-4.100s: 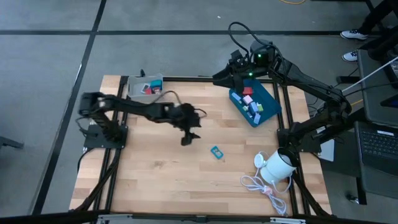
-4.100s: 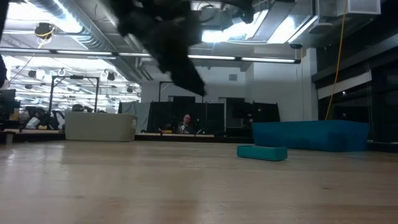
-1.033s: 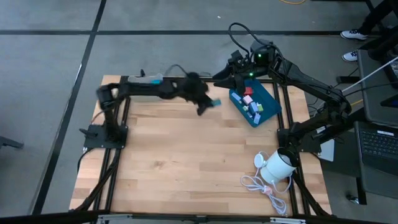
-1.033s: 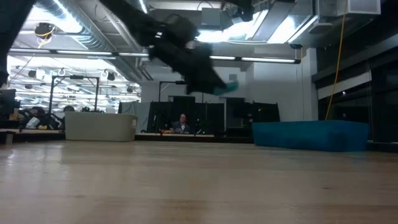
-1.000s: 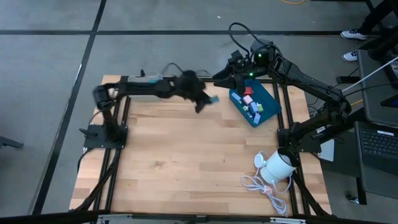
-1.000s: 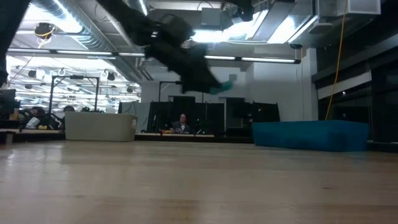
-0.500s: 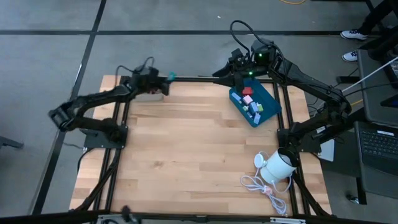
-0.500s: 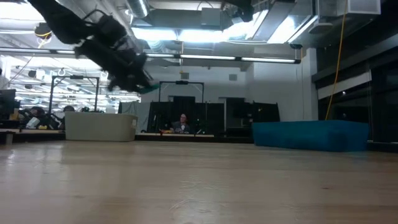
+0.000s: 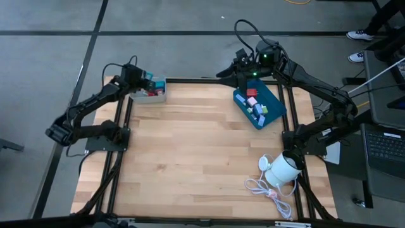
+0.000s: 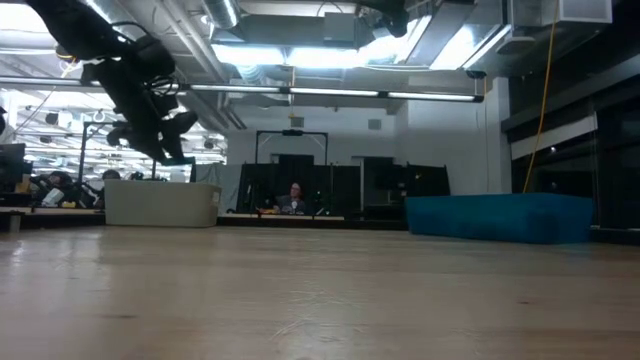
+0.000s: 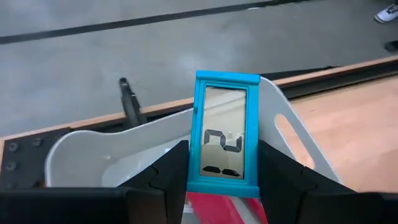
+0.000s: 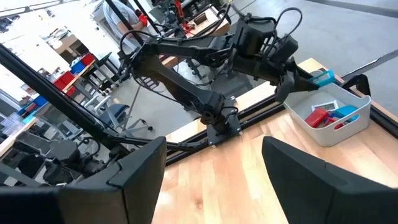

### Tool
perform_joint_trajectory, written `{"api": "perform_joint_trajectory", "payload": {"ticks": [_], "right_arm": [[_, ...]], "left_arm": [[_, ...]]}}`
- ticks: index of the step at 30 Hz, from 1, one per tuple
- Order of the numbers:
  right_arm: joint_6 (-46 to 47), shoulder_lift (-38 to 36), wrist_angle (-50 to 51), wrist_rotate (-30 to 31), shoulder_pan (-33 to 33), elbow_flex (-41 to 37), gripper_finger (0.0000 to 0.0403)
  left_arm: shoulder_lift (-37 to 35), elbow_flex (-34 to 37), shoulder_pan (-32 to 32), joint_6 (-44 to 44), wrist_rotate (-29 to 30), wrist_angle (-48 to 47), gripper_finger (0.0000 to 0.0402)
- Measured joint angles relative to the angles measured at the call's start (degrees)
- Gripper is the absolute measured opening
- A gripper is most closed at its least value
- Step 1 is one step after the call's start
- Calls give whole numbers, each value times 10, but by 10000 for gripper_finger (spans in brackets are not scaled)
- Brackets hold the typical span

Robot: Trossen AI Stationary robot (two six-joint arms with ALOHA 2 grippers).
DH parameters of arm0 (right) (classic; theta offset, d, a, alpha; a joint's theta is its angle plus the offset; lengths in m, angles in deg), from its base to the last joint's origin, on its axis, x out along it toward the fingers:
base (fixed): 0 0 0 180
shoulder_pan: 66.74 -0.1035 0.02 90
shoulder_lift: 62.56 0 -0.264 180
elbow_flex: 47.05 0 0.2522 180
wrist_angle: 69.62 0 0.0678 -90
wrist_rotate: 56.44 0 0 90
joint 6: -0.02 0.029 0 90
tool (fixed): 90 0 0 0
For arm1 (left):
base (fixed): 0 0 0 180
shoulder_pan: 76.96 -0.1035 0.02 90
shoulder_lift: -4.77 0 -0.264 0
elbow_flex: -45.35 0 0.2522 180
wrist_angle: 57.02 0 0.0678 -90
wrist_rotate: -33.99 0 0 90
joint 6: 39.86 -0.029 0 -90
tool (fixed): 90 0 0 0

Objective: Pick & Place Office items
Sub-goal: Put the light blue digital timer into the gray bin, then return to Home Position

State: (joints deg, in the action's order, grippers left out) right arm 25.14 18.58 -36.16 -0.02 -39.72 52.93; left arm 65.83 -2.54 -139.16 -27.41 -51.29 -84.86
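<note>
Our left gripper (image 11: 222,180) is closed on a small teal-framed digital clock (image 11: 226,134) — a flat piece with a grey display showing a digit — and we hold it by its two long edges, upright between the fingers, right above the grey tray (image 9: 150,90) at the table's far left corner. From the left wrist view the tray's pale rim (image 11: 292,140) curves directly behind the clock, and a red piece (image 11: 227,208) shows in the tray just below it, so we judge we are lined up for a drop rather than in transit. Gripping the narrow sides leaves the clock's face free and lets it fall flat once we let go.

The right wrist view confirms it from across the table: the teal clock (image 12: 323,78) sticks out of the left gripper over the tray (image 12: 348,121), which already holds red (image 12: 316,118) and blue pieces (image 12: 344,114).

Our right gripper (image 9: 243,75) waits with its jaws spread wide and nothing between them, poised by the far end of the blue tray (image 9: 274,114) — where several more office items (image 9: 255,106), red, pink and pale, lie in a heap. We judge that placement keeps it ready for the next pick.

What remains here, as we read it, is a short lowering and a release; the risk is the clock catching the tray's rim.
</note>
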Motion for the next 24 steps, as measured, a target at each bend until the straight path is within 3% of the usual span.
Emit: {"api": "perform_joint_trajectory", "payload": {"ticks": [11,18,24], "right_arm": [[1,0,0,2,0,0,271],[0,0,0,2,0,0,271],[0,0,0,2,0,0,271]], "left_arm": [[5,0,14,34,18,-4,151],[5,0,14,36,-28,-3,203],[5,0,14,54,-32,-3,226]]}}
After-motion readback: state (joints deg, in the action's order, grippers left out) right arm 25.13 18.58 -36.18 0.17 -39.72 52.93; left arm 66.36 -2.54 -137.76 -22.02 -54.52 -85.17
